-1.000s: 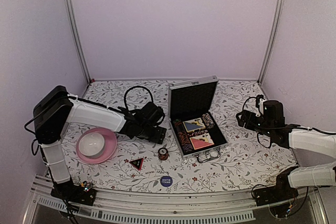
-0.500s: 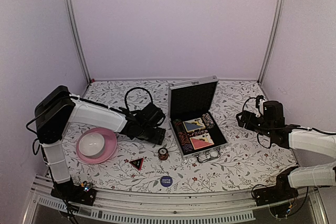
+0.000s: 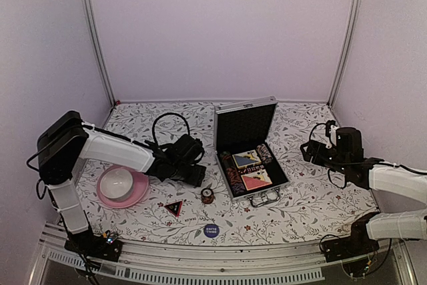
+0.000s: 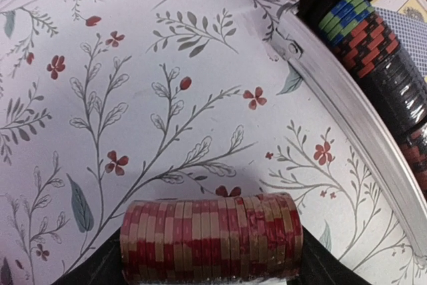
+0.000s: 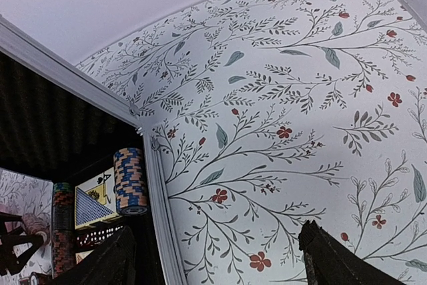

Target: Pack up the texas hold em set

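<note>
The silver case (image 3: pixel 230 179) lies open at mid table, lid upright. It holds card decks (image 3: pixel 251 169) and rows of striped chips (image 3: pixel 233 175). My left gripper (image 3: pixel 193 173) sits just left of the case. It is shut endwise on a roll of red-and-cream poker chips (image 4: pixel 211 235), low over the cloth. The case rim (image 4: pixel 353 131) and packed chips (image 4: pixel 373 51) lie to its upper right. My right gripper (image 3: pixel 308 150) hovers open and empty right of the case, near a blue-orange chip stack (image 5: pixel 130 181). A red-black triangle (image 3: pixel 174 207), a blue disc (image 3: pixel 211 230) and a small reddish-brown piece (image 3: pixel 207 195) lie in front.
A pink plate with a white bowl (image 3: pixel 122 185) stands under the left arm. A black cable (image 3: pixel 167 125) loops behind the left gripper. The case handle (image 3: pixel 265 197) juts toward the near edge. White walls close the table on three sides.
My left gripper has drawn a little left and back from the case, and its jaws have narrowed slightly. The right arm has not moved.
</note>
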`<state>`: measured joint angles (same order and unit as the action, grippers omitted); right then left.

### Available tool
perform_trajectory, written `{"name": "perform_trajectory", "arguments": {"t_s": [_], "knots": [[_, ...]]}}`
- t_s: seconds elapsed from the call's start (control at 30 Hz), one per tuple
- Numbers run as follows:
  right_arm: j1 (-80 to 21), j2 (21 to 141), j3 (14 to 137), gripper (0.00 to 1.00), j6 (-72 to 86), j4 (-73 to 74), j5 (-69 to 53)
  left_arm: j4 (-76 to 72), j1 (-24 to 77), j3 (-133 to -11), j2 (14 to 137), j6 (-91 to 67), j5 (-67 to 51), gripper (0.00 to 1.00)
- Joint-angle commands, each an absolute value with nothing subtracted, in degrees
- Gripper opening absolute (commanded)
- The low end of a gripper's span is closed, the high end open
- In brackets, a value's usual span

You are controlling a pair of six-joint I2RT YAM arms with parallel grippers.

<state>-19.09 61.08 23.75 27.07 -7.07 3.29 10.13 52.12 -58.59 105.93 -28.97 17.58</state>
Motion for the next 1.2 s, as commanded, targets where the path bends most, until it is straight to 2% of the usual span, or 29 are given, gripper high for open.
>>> {"name": "perform_trajectory", "arguments": {"t_s": [0.0,0.27,0.47,0.57,0.83,1.07,1.17], "knots": [[-18.81,60.17,28.11,0.86,24.57,-2.11,-2.64,2.00,52.98,-54.63,98.36,-24.61,20.22,0.53],[-18.86,57.88,37.07,0.86,20.00,10.82,-13.96,-14.68,57.10,-45.33,86.39,-14.09,18.28,0.50],[-19.06,60.39,41.22,0.85,23.41,10.65,-36.51,-23.94,64.83,-46.05,83.59,-4.49,19.21,0.49],[-20.36,61.63,43.49,0.84,25.52,10.49,-42.25,-26.50,69.91,-48.24,84.18,1.87,23.06,0.48],[-29.86,64.96,46.00,0.83,30.42,6.38,-47.01,-33.33,77.65,-50.70,88.38,12.70,26.55,0.47],[-38.68,69.61,47.53,0.82,31.45,2.14,-47.90,-34.86,78.30,-51.46,90.00,12.68,24.63,0.47],[-40.75,72.12,48.36,0.79,31.09,2.02,-48.76,-35.16,78.32,-51.42,90.00,12.58,23.97,0.47]]}}
